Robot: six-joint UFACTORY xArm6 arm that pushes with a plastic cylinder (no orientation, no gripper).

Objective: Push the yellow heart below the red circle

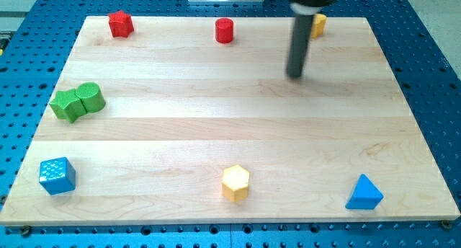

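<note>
The yellow heart (318, 24) lies at the top edge of the board, right of centre, partly hidden behind my rod. The red circle (225, 30) stands at the top edge near the middle, well to the left of the heart. My tip (294, 76) rests on the board a little below and to the left of the yellow heart, apart from it, and to the lower right of the red circle.
A red star (120, 24) sits at the top left. A green star (68, 104) and a green circle (91, 97) touch at the left edge. A blue cube (57, 176), a yellow hexagon (235, 183) and a blue triangle (364, 193) lie along the bottom.
</note>
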